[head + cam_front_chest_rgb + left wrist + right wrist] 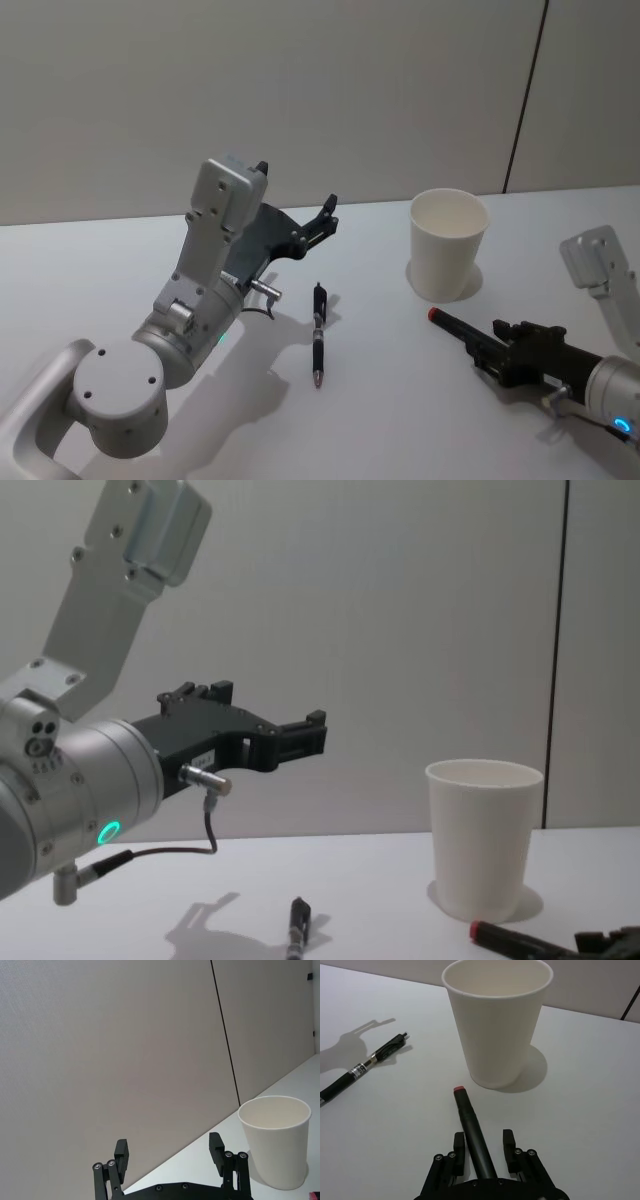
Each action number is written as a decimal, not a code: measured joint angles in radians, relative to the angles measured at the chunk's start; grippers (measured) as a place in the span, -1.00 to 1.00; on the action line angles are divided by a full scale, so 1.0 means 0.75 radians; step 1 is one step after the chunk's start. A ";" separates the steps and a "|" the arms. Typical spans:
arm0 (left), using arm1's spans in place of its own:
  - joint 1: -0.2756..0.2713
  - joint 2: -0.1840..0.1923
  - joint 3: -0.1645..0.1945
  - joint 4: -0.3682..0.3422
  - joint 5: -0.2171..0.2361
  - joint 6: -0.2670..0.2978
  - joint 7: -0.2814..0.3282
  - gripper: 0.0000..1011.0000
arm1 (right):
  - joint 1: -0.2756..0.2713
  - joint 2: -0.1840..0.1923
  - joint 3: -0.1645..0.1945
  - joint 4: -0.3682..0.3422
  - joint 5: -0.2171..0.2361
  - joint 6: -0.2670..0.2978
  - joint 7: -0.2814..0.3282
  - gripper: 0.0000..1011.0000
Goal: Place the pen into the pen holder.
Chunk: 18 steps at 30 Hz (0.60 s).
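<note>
- Spanning the scene, the white desk (120, 260) carries all items.
- Left gripper (169, 1146) hangs raised above the desk, fingers spread, empty.
- Pen holder (448, 245) stands upright right of centre.
- Right gripper (481, 1141) sits low near the pen holder, closing around the red-tipped pen (467, 1115), whose tip is just short of the holder's base.
- Black pen (317, 335) lies flat, left of the holder.

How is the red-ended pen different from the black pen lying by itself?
The red-ended pen is between the right pincer's open fingers, pointing at the white cup; the black pen lies loose on the table. The red-ended pen has a plain barrel; the black pen has a clip and a white label. Both are slim, dark and outside the cup. The left pincer hangs open above the table.
</note>
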 joint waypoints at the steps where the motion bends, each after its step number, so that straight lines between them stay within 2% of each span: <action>1: 0.000 0.000 0.000 0.000 0.000 0.000 0.000 0.98 | 0.000 0.000 0.000 0.000 0.000 0.000 0.000 -0.09; 18: 0.000 0.000 0.000 0.000 0.000 0.000 0.000 0.98 | 0.001 0.000 -0.001 0.000 -0.002 0.000 0.001 -0.34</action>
